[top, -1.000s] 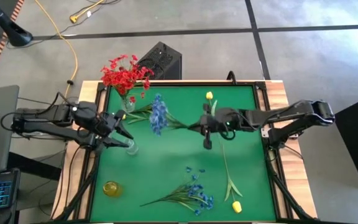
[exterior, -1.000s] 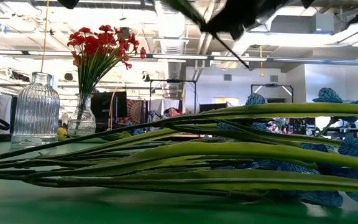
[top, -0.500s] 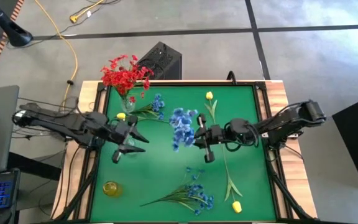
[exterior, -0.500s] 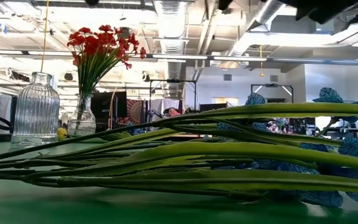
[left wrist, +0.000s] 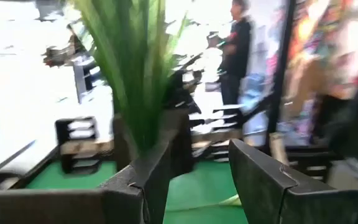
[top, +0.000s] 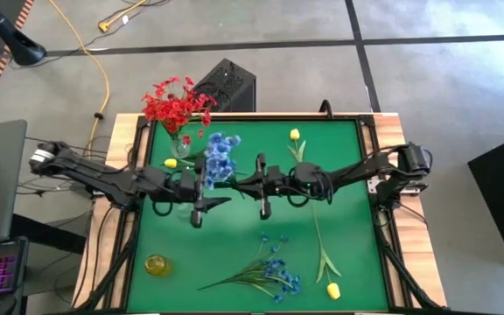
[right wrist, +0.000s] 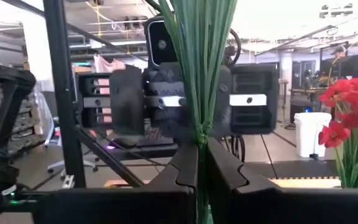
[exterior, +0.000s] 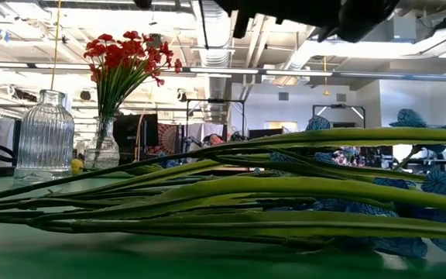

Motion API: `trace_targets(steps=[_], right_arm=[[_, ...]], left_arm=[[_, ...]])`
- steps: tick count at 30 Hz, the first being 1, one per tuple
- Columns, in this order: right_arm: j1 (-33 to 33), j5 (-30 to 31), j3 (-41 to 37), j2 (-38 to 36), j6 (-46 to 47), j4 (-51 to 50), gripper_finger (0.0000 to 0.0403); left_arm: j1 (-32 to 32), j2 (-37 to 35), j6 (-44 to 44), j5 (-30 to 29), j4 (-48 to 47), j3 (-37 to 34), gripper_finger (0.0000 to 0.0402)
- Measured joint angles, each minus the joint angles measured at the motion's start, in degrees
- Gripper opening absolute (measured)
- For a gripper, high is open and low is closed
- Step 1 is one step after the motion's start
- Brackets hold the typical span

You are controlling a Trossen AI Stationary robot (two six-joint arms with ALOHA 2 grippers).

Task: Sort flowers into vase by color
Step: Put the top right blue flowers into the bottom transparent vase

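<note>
My right gripper [top: 250, 185] is shut on a spray of blue blossoms [top: 220, 157], held above the middle of the green table. My left gripper [top: 210, 190] is open and faces it from the left. In the left wrist view the spray's green stems [left wrist: 135, 74] stand by one finger [left wrist: 148, 180]; I cannot tell whether they touch. A vase [top: 180, 145] of red blossoms [top: 175, 105] stands at the far left. A clear ribbed vase [exterior: 45, 136] stands near it, mostly under my left arm in the high view. A yellow vase [top: 157, 264] stands near left. My right gripper pinches the blue spray's bundled green stems [right wrist: 200, 144] between its two fingers. The fingers come level from the table's right side. The spray is lifted clear of the table, and its blossom end [top: 221, 150] reaches past the fingertips toward my left gripper.
A second blue spray [top: 265, 273] lies at the near middle, and its stems fill the low view [exterior: 246, 201]. Yellow tulips lie at the far middle [top: 294, 134], near right [top: 332, 290] and by the red vase [top: 171, 163]. People stand in the room beyond.
My right gripper has raised the blue spray a little higher and carried it toward the table's left, with the blossoms swinging about. My left gripper has moved toward the table's right, over the clear vase, until the two grippers face each other closely.
</note>
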Motion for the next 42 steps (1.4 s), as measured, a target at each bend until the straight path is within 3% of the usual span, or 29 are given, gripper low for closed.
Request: trace_targets(steps=[9, 20, 25, 30, 42], right_arm=[[-1.04, 0.48, 0.04, 0.43, -0.19, -1.14, 0.0039], [-0.93, -0.02, 0.04, -1.28, -2.32, -3.14, 0.0039], [-0.17, -0.02, 0.02, -2.09, -2.45, -4.24, 0.0039], [0.66, -0.02, 0.02, -1.69, -2.4, -2.07, 0.0039], [1.09, 0.12, 0.02, -1.3, -2.33, -1.49, 0.0039]], left_arm=[[0.53, 0.75, -2.02, -6.71, 0.1, -0.02, 0.0153], [0.68, -2.51, -0.92, 1.64, -7.45, 0.0, 0.0153], [0.74, -6.82, -1.38, -1.99, -9.75, 0.0, 0.0153], [0.77, -7.14, -1.57, -3.9, -7.95, 0.02, 0.0153], [1.93, 1.13, -1.08, -2.4, 4.36, 0.02, 0.0153]])
